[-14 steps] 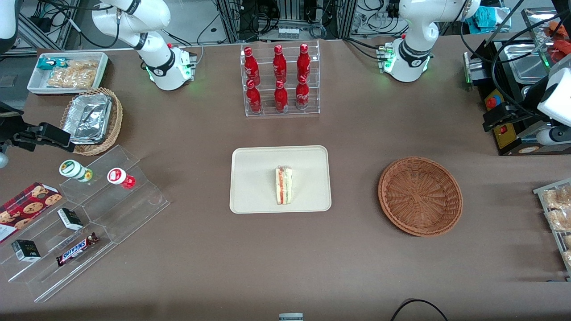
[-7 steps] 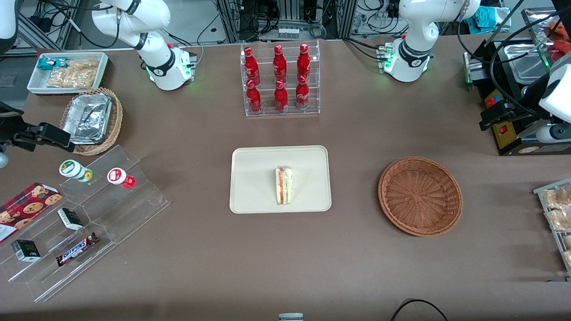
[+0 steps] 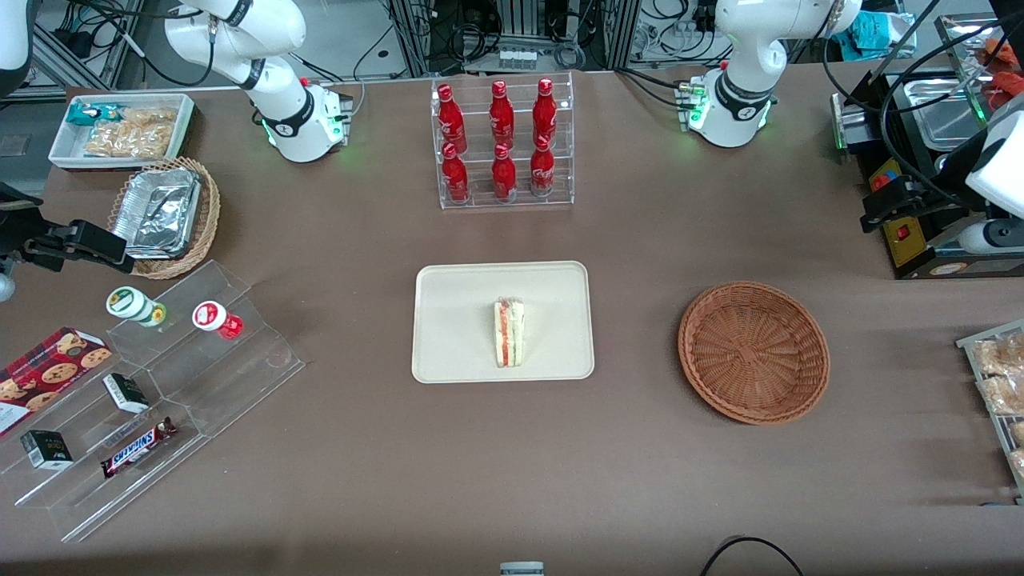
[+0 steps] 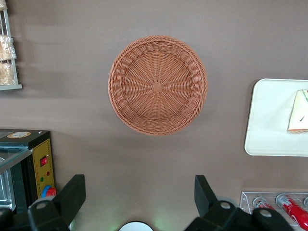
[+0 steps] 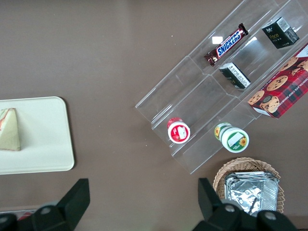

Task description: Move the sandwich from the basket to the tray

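Observation:
The sandwich lies on the cream tray at the middle of the table, a white wedge with red and green layers. It also shows on the tray as a sandwich in the left wrist view. The reddish-brown basket sits empty beside the tray, toward the working arm's end. My left gripper hangs high over the table near the black appliance and the basket. The gripper is open, with bare table between its fingers.
A rack of red bottles stands farther from the front camera than the tray. A black appliance and a snack rack sit at the working arm's end. An acrylic step shelf, a foil-filled tan basket and a white bin sit toward the parked arm's end.
My left gripper has shifted very slightly near the black appliance. The sandwich, tray and basket have not moved.

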Controlling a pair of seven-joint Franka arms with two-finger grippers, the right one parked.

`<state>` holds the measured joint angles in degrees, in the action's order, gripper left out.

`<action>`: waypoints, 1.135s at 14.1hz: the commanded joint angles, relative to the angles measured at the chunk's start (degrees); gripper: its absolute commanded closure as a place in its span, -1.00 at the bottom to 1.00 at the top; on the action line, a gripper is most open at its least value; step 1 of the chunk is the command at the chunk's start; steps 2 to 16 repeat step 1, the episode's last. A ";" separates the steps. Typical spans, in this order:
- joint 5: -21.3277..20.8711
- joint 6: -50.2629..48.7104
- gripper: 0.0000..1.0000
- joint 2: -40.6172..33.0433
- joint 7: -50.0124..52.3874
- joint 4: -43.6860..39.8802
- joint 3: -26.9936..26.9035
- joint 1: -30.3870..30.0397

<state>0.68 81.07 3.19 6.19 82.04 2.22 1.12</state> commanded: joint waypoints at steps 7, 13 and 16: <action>0.81 -0.12 -1.00 -0.29 -0.91 -0.65 -0.64 0.55; 0.81 -0.12 -1.00 -0.29 -0.91 -0.65 -0.64 0.55; 0.81 -0.12 -1.00 -0.29 -0.91 -0.65 -0.64 0.55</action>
